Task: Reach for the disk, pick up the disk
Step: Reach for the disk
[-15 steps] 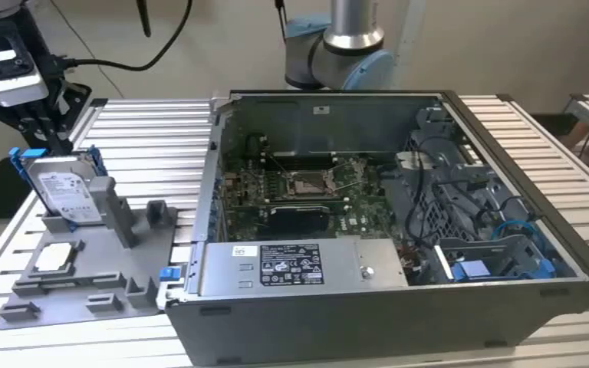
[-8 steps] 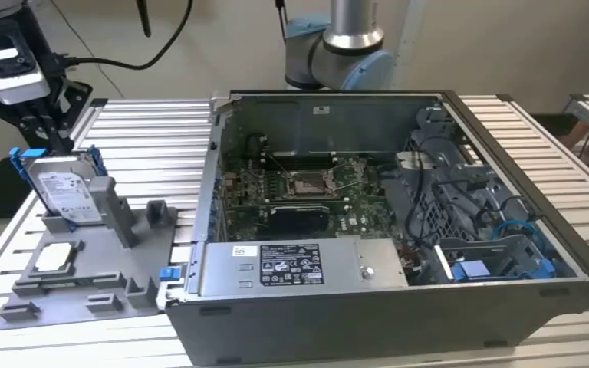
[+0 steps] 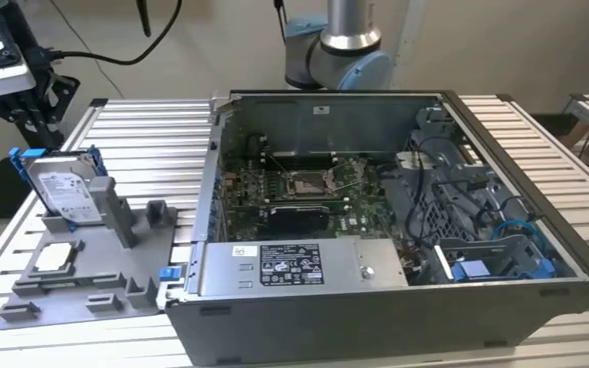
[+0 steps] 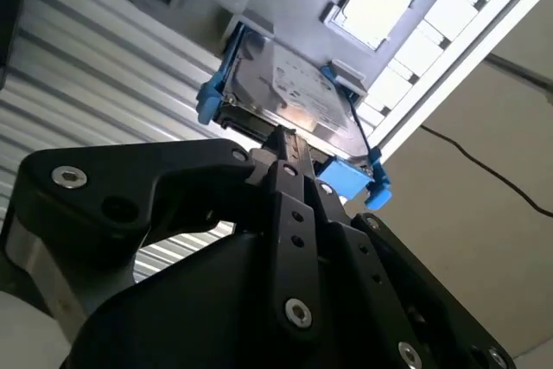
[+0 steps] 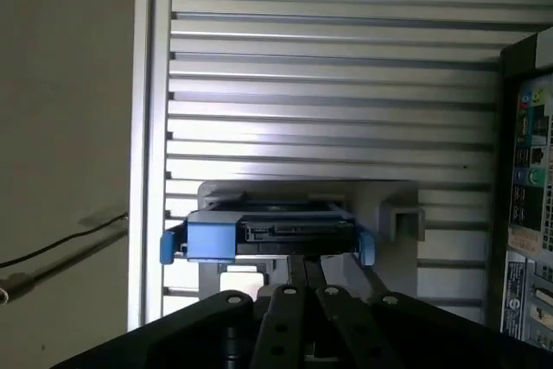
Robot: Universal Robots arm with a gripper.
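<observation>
Just below the gripper (image 5: 308, 258), whose jaws stand narrow and hold nothing, the disk (image 3: 64, 188) with its white label stands on edge in a grey holder (image 3: 80, 274) on the counter (image 3: 141, 138).

Slatted aluminium table (image 5: 328, 58) spread below the jaws, glare caught on its slats, beige floor (image 5: 60, 84) seen past its edge, crossed by a black cable (image 5: 52, 248), pale wall (image 3: 499, 38) beyond.

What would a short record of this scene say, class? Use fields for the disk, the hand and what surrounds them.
disk: upright in a grey stand, blue bracket around it
hand: close to the disk's top edge; contact unclear
computer case: open, at the exterior view's right of the stand
table: slatted metal
progress: disk not lifted
</observation>
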